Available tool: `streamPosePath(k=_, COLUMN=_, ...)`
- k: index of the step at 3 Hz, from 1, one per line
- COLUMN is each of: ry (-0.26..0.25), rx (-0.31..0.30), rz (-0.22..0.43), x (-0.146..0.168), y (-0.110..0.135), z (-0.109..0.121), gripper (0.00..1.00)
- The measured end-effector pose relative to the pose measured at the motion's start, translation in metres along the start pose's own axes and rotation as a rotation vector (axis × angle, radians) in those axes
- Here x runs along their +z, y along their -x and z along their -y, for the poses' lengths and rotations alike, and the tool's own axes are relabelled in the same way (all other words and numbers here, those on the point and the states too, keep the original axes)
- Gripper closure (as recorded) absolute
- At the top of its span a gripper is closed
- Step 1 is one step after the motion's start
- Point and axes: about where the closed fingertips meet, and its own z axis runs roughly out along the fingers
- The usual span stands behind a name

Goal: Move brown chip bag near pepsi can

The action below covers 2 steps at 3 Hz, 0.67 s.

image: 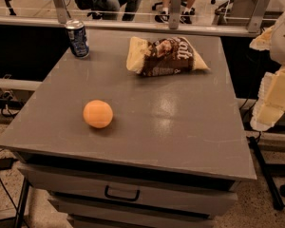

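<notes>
Under the grey table top (pixel 180 127), the drawer (pixel 122 193) with its dark handle sits shut, so whatever it holds is hidden. Up on the surface, the pepsi can (pixel 78 38) stands upright at the far left corner, silver top up; whether it has been opened, I cannot say. The brown chip bag (pixel 165 56) lies flat near the far edge, right of centre, dark middle showing pale lettering, cream ends spread to either side. Bag and can are well apart, with bare table between them. An orange ball (pixel 98 114) rests on the near left part of the top, touching nothing. Now the claw: the gripper (pixel 274 99) hangs off the table's right side, a pale cream shape cut by the edge of the view, just beyond the top. It is wide open, and it holds nothing that shows. The bag lies leftward in view from the gripper and farther back, clearly apart from it, no contact.
</notes>
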Motion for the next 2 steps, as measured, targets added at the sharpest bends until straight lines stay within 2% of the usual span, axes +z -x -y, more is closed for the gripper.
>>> streamPosePath(k=1, ry=0.000, rx=0.000, rz=0.000, x=0.000, y=0.000, z=0.000, gripper=0.00)
streamPosePath(k=2, ry=-0.052, rx=-0.020, rz=0.019, x=-0.003, y=0.006, z=0.024, gripper=0.00)
